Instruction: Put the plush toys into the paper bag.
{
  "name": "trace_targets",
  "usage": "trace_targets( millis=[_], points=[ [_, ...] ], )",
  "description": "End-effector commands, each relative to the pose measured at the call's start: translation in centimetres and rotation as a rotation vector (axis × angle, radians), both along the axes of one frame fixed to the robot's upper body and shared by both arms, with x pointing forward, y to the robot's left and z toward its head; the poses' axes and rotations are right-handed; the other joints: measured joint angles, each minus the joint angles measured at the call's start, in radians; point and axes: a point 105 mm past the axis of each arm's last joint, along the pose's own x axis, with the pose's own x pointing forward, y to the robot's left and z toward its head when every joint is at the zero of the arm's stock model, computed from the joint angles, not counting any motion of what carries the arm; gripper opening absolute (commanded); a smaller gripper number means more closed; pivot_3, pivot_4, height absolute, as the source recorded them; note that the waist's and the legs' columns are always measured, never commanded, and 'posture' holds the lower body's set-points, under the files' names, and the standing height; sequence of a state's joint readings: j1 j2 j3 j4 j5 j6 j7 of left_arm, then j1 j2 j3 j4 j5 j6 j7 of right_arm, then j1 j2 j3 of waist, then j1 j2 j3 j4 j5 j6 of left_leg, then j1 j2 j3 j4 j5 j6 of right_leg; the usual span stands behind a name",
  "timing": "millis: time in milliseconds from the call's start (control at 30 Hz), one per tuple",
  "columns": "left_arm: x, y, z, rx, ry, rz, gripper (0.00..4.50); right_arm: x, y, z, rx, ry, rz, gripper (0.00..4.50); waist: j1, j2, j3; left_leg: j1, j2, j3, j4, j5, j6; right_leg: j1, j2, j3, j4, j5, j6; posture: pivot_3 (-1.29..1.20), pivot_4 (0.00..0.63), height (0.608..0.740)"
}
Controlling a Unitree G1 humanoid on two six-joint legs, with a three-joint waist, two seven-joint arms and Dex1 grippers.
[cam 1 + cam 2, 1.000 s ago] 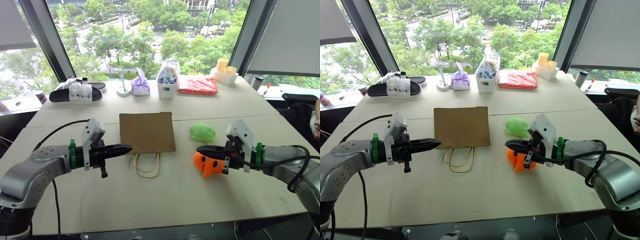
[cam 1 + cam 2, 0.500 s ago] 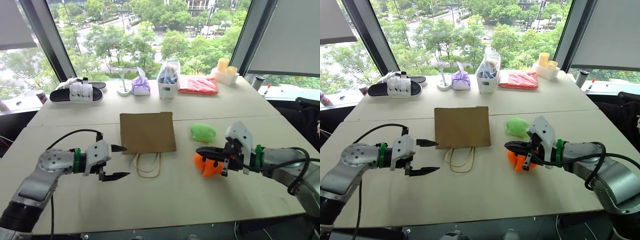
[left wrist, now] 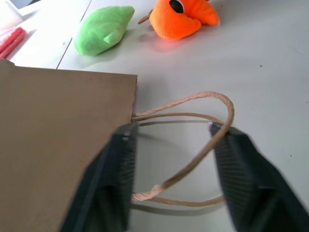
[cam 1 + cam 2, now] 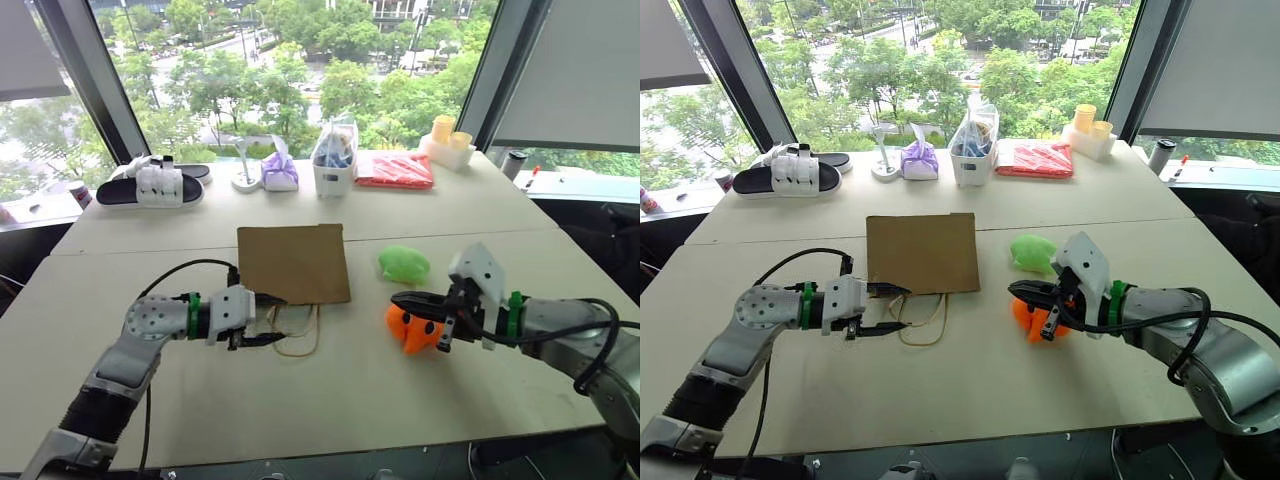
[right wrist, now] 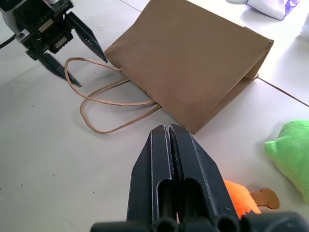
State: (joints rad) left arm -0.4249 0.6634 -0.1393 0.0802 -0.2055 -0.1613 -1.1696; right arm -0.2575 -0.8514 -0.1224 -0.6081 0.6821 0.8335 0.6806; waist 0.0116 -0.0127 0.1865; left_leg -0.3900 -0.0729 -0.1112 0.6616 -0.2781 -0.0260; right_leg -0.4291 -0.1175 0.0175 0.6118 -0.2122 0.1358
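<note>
While the two plush toys sit out on the white table, neither is in the bag. Bright orange plush toy with a dark eye spot lies toward the robot's right of centre, partly tucked under the right gripper. Light green rounded plush blob rests just behind it, toward the windows, close by but apart.

Plain brown kraft paper bag lies flat on the table at centre, its mouth edge facing the robot, two thin tan twisted loop handles spilling onto the tabletop.

Left gripper is low at the bag's mouth, fingers parted to a moderate gap, one black finger at the bag's edge, the other on the far side of the handle loops, so the loops run between the two. One loop crosses against that far finger; cannot tell whether it is pinched.

Right gripper hangs level above the orange toy, pointing toward the bag, its fingers pressed together with nothing between them.

Along the window edge: black-and-white sandals, a purple cloth bundle, a clear plastic bag with blue contents, a flat red packet, yellow cups.
</note>
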Motion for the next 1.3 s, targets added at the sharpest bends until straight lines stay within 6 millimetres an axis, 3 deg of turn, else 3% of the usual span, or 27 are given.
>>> trace_targets(
  millis=[33,67,100,200,400,667,800,933,1067,1300],
  points=[
    [0.7,-0.3,2.0,-0.035,-0.055,0.001,0.67,-0.5,1.1,0.0,0.006,-0.03,0.025,0.0,0.001,0.0,0.0,0.0,0.0,0.0,0.0,0.0,0.0,0.0,0.0,0.0,0.0,0.0,0.0,0.0,0.15,0.74],
    [0.9,-0.4,2.4,-0.056,-0.049,0.005,0.2,-0.4,1.3,-0.1,0.009,-0.029,0.021,0.0,0.001,0.0,0.0,0.0,0.0,0.0,0.0,0.0,0.0,0.0,0.0,0.0,0.0,0.0,0.0,0.0,0.15,0.74],
    [1.2,-0.6,3.0,-0.094,-0.039,0.02,0.03,-0.3,1.4,-0.4,0.01,-0.029,0.014,0.0,0.001,0.0,0.0,0.0,0.0,0.0,0.001,0.0,0.0,0.0,0.0,0.0,0.0,0.0,0.0,0.0,0.15,0.74],
    [2.0,-1.1,5.1,-0.217,-0.012,0.062,0.03,0.3,2.0,-1.1,0.017,-0.031,-0.01,0.0,0.0,0.0,0.0,0.0,-0.001,0.0,0.001,0.0,0.0,0.0,0.0,0.0,0.001,0.0,0.0,0.0,0.15,0.74],
    [2.4,-2.3,9.0,-0.405,0.058,0.076,0.03,2.2,5.7,-3.4,0.088,-0.024,-0.062,0.0,-0.007,0.0,0.0,0.0,-0.001,-0.002,0.001,0.0,0.0,0.0,0.001,0.0,0.002,0.0,0.0,0.0,0.15,0.74],
    [1.9,-3.0,10.4,-0.476,0.119,0.066,0.03,6.8,9.0,-4.4,0.191,-0.072,-0.216,0.0,-0.025,0.0,0.0,0.001,-0.001,-0.004,0.0,0.001,-0.001,-0.001,0.002,0.0,0.003,0.0,0.0,0.0,0.15,0.74],
    [1.8,-3.0,11.4,-0.552,0.159,0.081,0.03,9.4,12.1,-5.6,0.196,-0.082,-0.259,0.0,-0.029,0.0,0.0,0.001,-0.001,-0.004,0.0,0.001,-0.002,-0.002,0.002,0.001,0.003,0.0,0.0,0.0,0.15,0.74],
    [1.9,-3.0,12.9,-0.64,0.181,0.097,0.03,10.9,14.0,-6.4,0.209,-0.098,-0.296,0.0,-0.03,0.0,0.0,0.001,-0.001,-0.004,-0.002,0.002,-0.003,-0.003,0.003,0.001,0.004,0.0,0.0,0.0,0.15,0.74],
    [2.2,-2.8,14.9,-0.744,0.192,0.12,0.03,11.6,15.0,-7.4,0.206,-0.099,-0.3,0.0,-0.03,0.0,0.0,0.0,-0.002,-0.005,-0.002,0.005,-0.009,-0.004,0.002,0.001,0.004,0.0,0.0,0.0,0.15,0.74],
    [2.7,-2.0,19.3,-0.931,0.173,0.147,0.03,11.7,14.8,-8.8,0.16,-0.092,-0.286,0.0,-0.034,0.0,0.0,0.0,-0.002,-0.004,-0.003,0.006,-0.01,-0.005,0.003,0.001,0.004,0.0,0.0,0.0,0.15,0.74]
  ],
)
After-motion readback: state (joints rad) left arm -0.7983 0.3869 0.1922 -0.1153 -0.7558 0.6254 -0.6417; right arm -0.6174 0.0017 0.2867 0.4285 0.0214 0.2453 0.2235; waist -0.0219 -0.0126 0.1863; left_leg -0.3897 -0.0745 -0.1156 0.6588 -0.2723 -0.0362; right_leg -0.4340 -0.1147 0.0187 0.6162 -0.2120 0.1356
